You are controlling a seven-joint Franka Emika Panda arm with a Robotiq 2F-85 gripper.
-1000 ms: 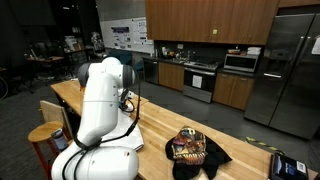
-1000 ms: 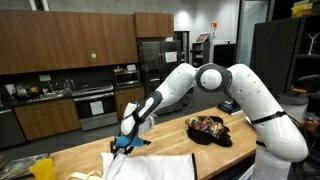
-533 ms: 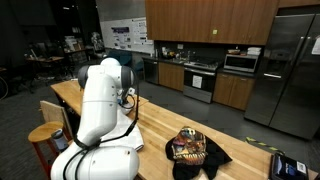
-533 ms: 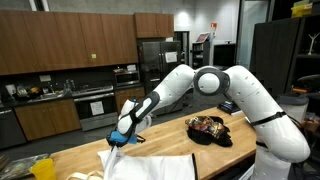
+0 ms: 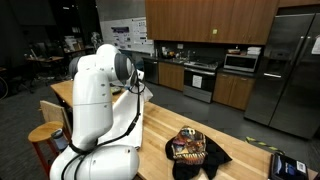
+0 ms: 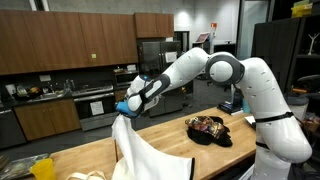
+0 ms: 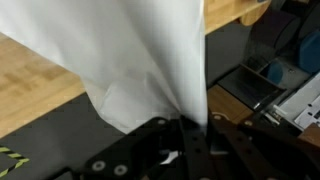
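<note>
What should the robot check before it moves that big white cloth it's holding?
1. Gripper pinched shut on the white cloth: ok.
2. Cloth caught between the fingers in the wrist view: ok.
3. Cloth's lower end clear of the wooden table: cannot tell, the picture cuts it off.
4. Dark clothes pile apart from the cloth: ok.
5. Cloth hanging smooth: not ok, it hangs in folds.
</note>
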